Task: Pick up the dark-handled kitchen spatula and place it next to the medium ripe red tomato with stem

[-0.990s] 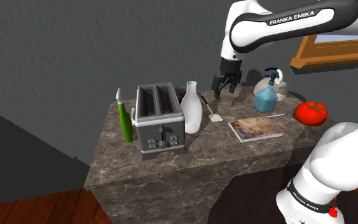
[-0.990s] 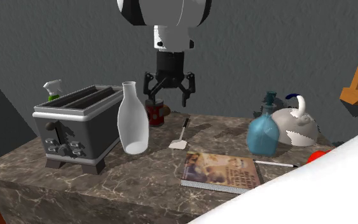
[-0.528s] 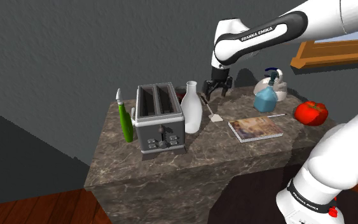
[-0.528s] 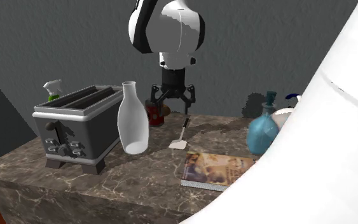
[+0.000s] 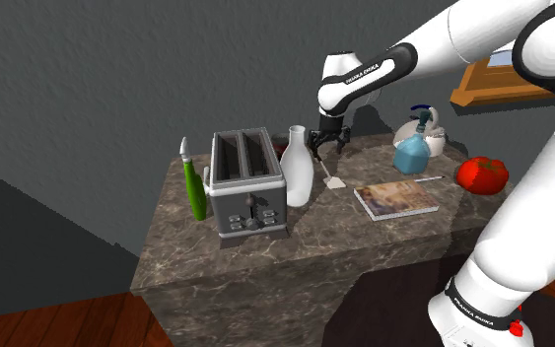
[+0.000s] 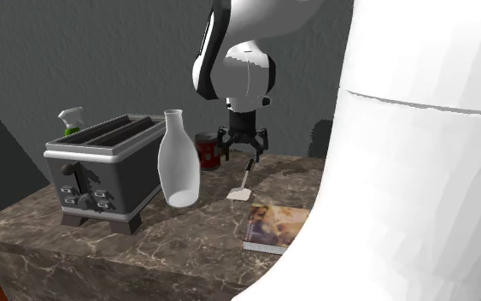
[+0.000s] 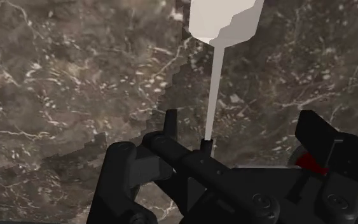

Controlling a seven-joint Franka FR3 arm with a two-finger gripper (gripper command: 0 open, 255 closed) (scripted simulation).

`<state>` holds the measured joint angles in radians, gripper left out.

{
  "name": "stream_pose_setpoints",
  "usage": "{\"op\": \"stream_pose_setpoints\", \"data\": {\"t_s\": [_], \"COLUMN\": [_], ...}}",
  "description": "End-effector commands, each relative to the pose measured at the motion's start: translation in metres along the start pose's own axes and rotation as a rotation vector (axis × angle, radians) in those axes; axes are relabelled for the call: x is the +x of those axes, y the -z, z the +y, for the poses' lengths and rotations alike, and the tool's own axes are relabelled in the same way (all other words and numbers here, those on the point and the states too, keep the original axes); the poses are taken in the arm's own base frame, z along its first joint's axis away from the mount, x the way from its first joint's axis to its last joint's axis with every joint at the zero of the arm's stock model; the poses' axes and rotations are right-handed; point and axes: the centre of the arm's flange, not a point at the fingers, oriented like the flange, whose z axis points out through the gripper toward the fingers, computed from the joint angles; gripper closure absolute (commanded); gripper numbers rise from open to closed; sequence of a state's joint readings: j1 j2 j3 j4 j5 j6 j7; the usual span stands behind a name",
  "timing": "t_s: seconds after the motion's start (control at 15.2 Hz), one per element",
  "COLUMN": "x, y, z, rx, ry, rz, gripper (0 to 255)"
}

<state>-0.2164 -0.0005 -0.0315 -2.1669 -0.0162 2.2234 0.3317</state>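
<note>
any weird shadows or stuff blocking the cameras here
wrist view: a jagged, stair-stepped shadow edge crosses the marble countertop beside the pale spatula; second exterior view: the white arm blocks the picture's right side, cutting off the book, with a soft shadow on the wall right of the gripper; shoulder view: dim, even light, no visible glare.

A dark marbled counter (image 5: pixel 265 251) is shown in the shoulder view. A toaster (image 5: pixel 246 182) is set on it, flanked by a green spray bottle (image 5: pixel 195 187) at nine o'clock and a white carafe (image 5: pixel 298 168) at three o'clock. A spatula (image 5: pixel 332 180) is laid at the carafe's three o'clock, a book (image 5: pixel 396 199) at the spatula's four o'clock, a blue spray bottle (image 5: pixel 410 153) and white kettle (image 5: pixel 437 136) at the book's twelve o'clock, and a tomato (image 5: pixel 482 174) at its three o'clock
</note>
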Motion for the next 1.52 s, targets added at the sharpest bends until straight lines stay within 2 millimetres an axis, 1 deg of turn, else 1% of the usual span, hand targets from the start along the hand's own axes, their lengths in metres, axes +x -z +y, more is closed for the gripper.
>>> {"op": "stream_pose_setpoints", "data": {"t_s": [0.0,0.07,0.59,1.06,1.12,1.45], "x": [0.02,0.027,0.027,0.027,0.027,0.027], "y": [-0.017,-0.023,-0.063,-0.063,-0.063,-0.063], "z": [0.004,0.007,0.007,0.007,0.007,0.007], "rx": [-0.007,-0.01,-0.01,-0.01,-0.01,-0.01], "ry": [-0.05,-0.068,-0.068,-0.068,-0.068,-0.068], "rz": [0.006,0.008,0.008,0.008,0.008,0.008], "gripper": [0,0,0,0,255,255]}}
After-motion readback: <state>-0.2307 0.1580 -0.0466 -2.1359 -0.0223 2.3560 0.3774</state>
